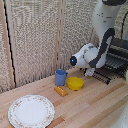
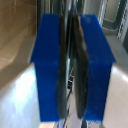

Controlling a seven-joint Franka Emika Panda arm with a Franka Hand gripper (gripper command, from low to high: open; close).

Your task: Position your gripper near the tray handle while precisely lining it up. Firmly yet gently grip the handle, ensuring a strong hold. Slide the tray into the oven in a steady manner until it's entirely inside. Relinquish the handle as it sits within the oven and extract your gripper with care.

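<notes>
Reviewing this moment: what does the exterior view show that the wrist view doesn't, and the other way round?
Only the exterior view shows the tabletop items: a patterned plate, blue mug, yellow bowl and a small orange item, plus the arm reaching to the tray at the oven.

Only the wrist view shows the blue fingers close up, nearly together around a thin dark bar, probably the tray handle.

Both show the gripper and the wooden table.

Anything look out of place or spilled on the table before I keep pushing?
Nothing stands out. The plate, blue mug, yellow bowl and orange block sit apart, nothing spilled. The tray juts from the oven, with the pincer at its front edge.
</notes>
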